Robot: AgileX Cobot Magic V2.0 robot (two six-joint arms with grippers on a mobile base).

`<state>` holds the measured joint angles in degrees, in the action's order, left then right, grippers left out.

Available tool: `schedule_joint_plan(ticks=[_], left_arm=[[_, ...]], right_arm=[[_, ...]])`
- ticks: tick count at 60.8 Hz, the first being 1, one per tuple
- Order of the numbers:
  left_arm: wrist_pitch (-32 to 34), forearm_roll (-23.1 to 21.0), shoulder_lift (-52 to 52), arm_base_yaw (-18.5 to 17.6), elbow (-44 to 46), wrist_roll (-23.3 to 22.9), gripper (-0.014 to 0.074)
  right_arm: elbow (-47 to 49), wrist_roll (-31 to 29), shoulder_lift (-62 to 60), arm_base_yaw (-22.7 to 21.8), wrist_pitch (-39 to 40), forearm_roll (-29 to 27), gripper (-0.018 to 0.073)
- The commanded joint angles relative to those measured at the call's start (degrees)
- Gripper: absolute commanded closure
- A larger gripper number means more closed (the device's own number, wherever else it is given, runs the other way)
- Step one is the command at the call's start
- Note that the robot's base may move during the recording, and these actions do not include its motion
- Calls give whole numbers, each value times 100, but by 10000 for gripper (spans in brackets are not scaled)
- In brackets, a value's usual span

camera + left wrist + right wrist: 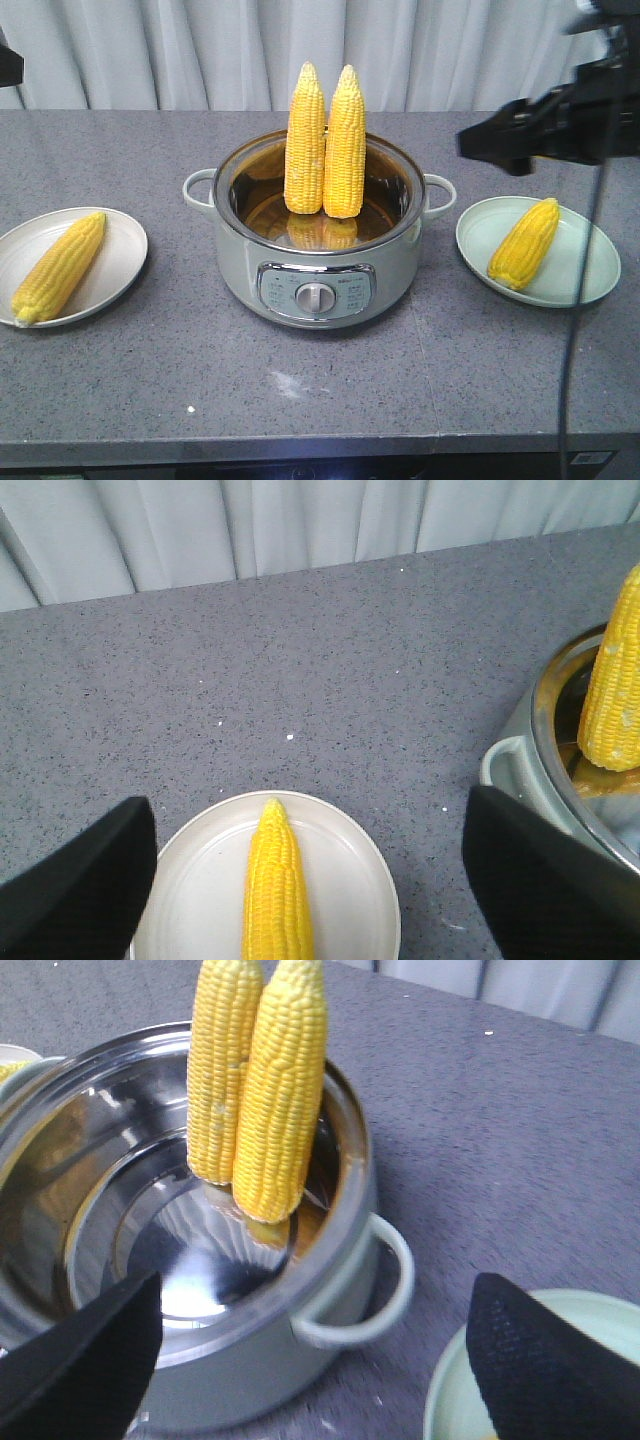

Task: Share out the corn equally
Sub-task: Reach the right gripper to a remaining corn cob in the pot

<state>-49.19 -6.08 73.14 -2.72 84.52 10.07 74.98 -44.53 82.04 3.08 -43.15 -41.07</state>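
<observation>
Two cobs of corn [305, 140] [345, 145] stand upright, side by side, inside the steel electric pot [320, 270] at mid-table. One cob [60, 265] lies on the white left plate [115, 250], and another [525, 243] on the pale green right plate [585, 265]. My left gripper [307, 810] hovers open over the left plate's cob [275, 880], holding nothing. My right gripper [318, 1290] is open and empty, above the pot's right handle [385, 1290], between the pot and the green plate [450, 1400]. In the front view it [490, 140] hangs above the right plate.
Grey curtains [200, 50] close off the back of the grey speckled counter [330, 390]. A black cable [585, 300] drops from the right arm across the right plate. The pot's control knob [316, 297] faces the front edge.
</observation>
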Motion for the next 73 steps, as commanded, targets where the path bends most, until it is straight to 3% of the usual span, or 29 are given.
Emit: schedule_joint_plan(ticks=[1, 14, 28, 40, 59, 66, 73], left_arm=[[371, -90, -141, 6, 124, -21, 8], [355, -90, -141, 6, 124, -21, 8], [333, -90, -141, 6, 124, -21, 8], [307, -95, -141, 6, 124, -21, 8], [304, -89, -141, 6, 124, -21, 8], [289, -89, -141, 6, 124, -21, 8], [289, -89, -141, 6, 124, -21, 8]], right_arm=[[546, 5, 327, 313, 501, -118, -31], [2014, 19, 1574, 708, 142, -126, -31], [3268, 48, 2554, 784, -97, -125, -31], [3724, 30, 3049, 784, -112, -224, -31], [3954, -433, 3514, 784, -71, -1067, -28], [3954, -447, 3561, 784, -51, -1103, 22], [3954, -447, 3561, 784, -46, -1093, 162]])
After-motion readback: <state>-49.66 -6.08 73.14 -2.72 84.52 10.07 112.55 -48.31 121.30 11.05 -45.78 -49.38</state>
